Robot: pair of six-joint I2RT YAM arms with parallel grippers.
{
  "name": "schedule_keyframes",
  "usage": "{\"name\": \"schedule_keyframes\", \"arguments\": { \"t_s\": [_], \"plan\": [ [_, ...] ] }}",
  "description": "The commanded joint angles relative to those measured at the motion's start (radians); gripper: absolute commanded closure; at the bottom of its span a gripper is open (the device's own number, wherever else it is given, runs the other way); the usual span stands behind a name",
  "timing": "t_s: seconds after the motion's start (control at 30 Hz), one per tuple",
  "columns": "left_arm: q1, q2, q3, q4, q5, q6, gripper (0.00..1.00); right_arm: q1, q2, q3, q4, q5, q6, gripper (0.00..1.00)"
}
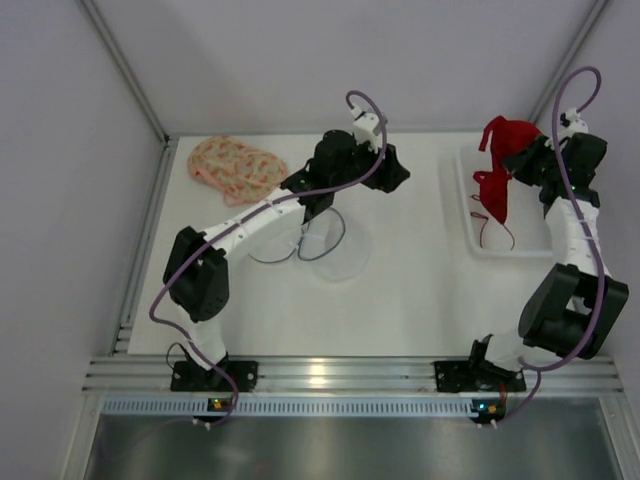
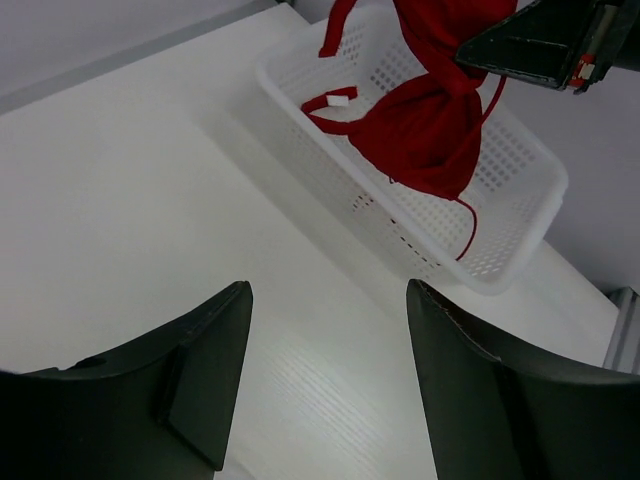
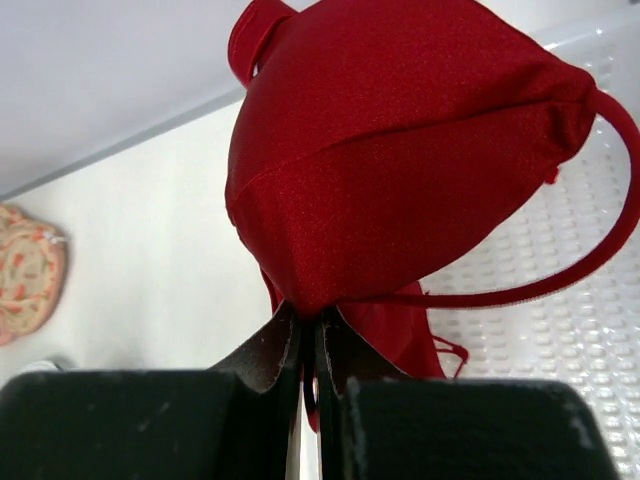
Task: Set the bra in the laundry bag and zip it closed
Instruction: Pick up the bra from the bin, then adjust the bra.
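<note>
My left arm point(image 1: 245, 222), white links with black joints, reaches from its base at the near edge up and inward. Its elbow is bent out to the left and its wrist sits over the middle of the worktop point(image 1: 420, 280). The black two-finger left gripper point(image 2: 328, 300) stands open, the fingers well apart with nothing between them. My right arm point(image 1: 572, 235), same build, rises from its base, folds at the elbow by the right edge and stretches toward the far right corner. The right gripper point(image 3: 310, 325) is pinched tight, fingers almost touching, on a fold of the red satin bra point(image 3: 400, 150).
</note>
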Motion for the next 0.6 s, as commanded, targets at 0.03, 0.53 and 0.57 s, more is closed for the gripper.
{"name": "schedule_keyframes", "arguments": {
  "t_s": [0.03,0.53,0.57],
  "plan": [
    [-0.009,0.085,0.104,0.115,0.178,-0.064,0.31,-0.001,-0.086,-0.090,0.161,-0.108,0.072,1.00],
    [-0.077,0.369,0.272,0.458,0.411,-0.065,0.12,0.002,-0.123,-0.056,0.266,-0.331,0.238,1.00],
    [-0.081,0.386,0.294,0.458,0.407,-0.065,0.11,0.005,-0.134,-0.055,0.249,-0.326,0.229,1.00]
  ]
}}
